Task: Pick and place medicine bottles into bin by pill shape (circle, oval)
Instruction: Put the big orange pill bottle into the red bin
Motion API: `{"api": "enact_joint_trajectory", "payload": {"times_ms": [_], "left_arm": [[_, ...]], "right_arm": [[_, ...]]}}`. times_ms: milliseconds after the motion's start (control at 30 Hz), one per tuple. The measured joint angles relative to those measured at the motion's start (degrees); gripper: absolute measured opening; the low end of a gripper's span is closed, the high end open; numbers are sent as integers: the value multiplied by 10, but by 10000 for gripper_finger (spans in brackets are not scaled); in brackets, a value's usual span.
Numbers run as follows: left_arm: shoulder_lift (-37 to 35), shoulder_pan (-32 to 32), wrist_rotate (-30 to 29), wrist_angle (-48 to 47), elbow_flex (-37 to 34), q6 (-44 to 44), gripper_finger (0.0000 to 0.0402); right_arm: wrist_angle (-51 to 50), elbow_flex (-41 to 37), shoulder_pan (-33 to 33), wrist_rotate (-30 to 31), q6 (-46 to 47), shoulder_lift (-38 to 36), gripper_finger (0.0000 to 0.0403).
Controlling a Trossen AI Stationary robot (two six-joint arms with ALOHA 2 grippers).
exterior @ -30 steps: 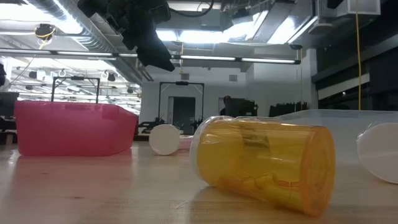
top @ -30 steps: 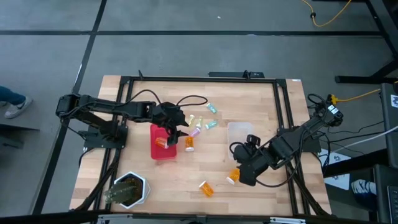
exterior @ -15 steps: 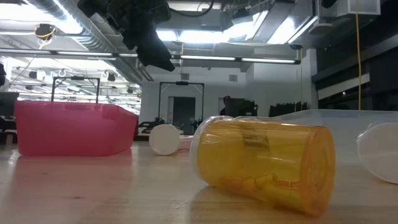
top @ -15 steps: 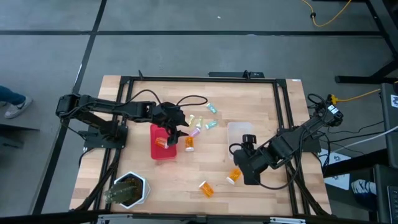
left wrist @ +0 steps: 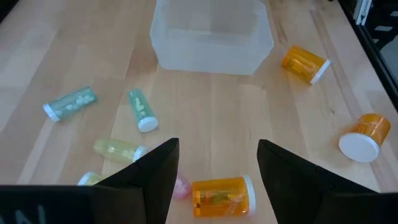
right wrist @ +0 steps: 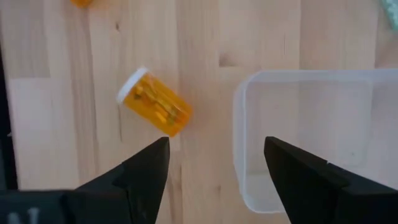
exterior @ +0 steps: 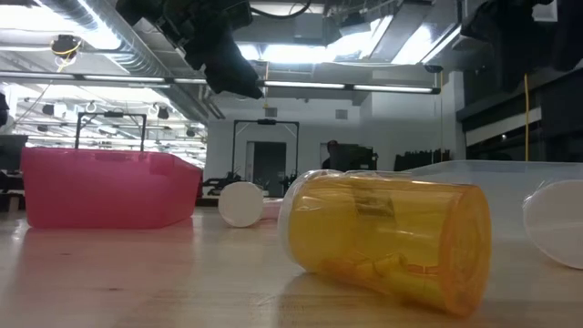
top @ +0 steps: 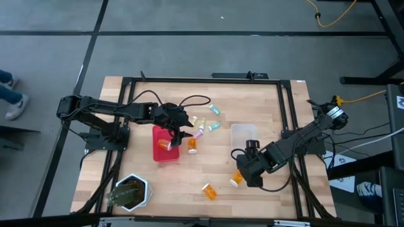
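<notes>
My left gripper [top: 180,130] is open and empty above the right edge of the pink bin [top: 165,151], where one orange bottle [top: 163,144] lies. In the left wrist view an orange white-capped bottle [left wrist: 222,191] lies on its side between and below the fingers. It also shows in the high view [top: 192,145]. My right gripper [top: 243,166] is open and empty between the clear bin [top: 244,133] and another orange bottle [right wrist: 154,102]. Pastel vials [top: 213,126] lie on the table between the two bins.
A further orange bottle [top: 209,190] lies on its side near the table's near edge and fills the low view [exterior: 387,239]. A white hexagonal pot [top: 130,192] stands at the near left. Dark frame rails [top: 287,120] run along the table's sides.
My right gripper has moved lower, above the table beside the clear bin. The bottles and bins lie where they were.
</notes>
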Motion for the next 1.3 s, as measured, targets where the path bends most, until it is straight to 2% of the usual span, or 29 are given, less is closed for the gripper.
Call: {"api": "enact_joint_trajectory", "payload": {"times_ms": [200,367,667,900,967,1133,1300], "left_arm": [[0,0,0,0,0,0,212],[0,0,0,0,0,0,212],[0,-4,-1,-14,0,-17,212],[0,-20,0,-13,0,-35,212],[0,-25,-1,-13,0,-35,212],[0,-28,0,4,0,-35,212],[0,-30,-11,28,0,-32,212]], "right_arm": [[24,0,0,3,19,0,264],[14,0,0,63,25,0,264],[11,34,-48,127,-92,-2,264],[-5,82,-83,210,-181,-2,264],[-9,94,-94,205,-191,-2,264],[-16,107,-127,142,-225,-2,264],[1,110,-164,105,-202,-2,264]]}}
